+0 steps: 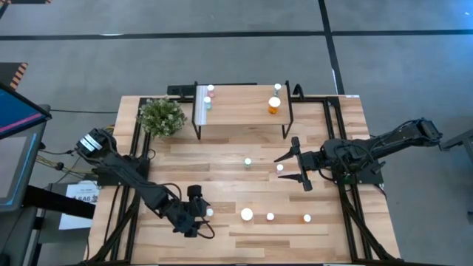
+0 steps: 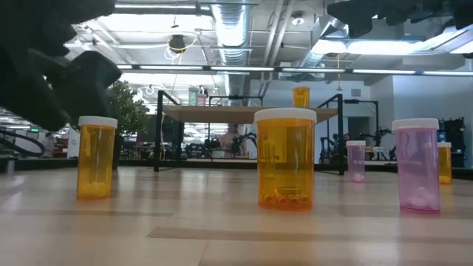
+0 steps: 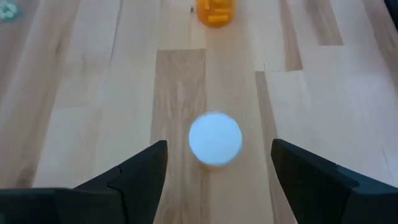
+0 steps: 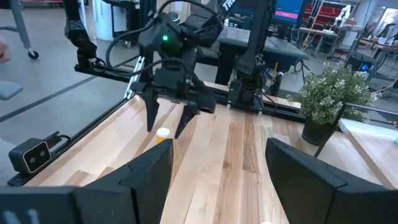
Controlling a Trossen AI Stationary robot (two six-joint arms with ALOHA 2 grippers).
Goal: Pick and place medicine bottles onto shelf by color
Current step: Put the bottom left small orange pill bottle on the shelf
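Note:
A small orange bottle with a white cap (image 3: 215, 138) stands upright on the wooden table near its front left. My left gripper (image 3: 215, 169) is open and slants down over it, one finger on each side of the cap without touching; the same gripper (image 4: 166, 119) shows above the bottle (image 4: 163, 132) in the right wrist view. My right gripper (image 1: 297, 167) waits open at mid-right, above the table. The shelf (image 1: 240, 111) stands at the far edge on thin black legs and carries an orange bottle (image 1: 274, 105) and small bottles (image 1: 208, 94) near its corners.
More bottles stand along the table's front: a wide orange one (image 2: 285, 159), a pink one (image 2: 418, 166) and others (image 1: 307, 218). A green bottle (image 1: 247, 161) and another (image 1: 280, 168) stand at mid-table. A potted plant (image 1: 162, 116) is left of the shelf.

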